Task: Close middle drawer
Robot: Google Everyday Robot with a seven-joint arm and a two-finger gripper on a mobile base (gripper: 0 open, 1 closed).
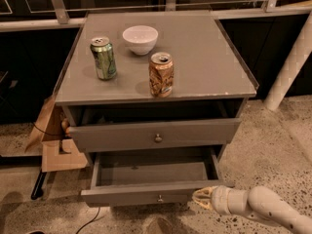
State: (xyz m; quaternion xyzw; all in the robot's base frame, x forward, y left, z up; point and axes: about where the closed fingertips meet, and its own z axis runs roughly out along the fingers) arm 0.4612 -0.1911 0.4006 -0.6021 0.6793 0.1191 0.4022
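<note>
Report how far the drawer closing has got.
Done: nothing closed; the middle drawer stands pulled far out, its inside showing. In hand: the gripper sits at the right end of its face panel, contact unclear. Left: push the drawer in flush with the cabinet.

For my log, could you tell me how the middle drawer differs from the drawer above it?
The middle drawer is pulled far out, its inside exposed; the drawer above is partly open. The pincer is by the middle drawer's right front corner, away from the drawer above. Both have plain grey faces.
</note>
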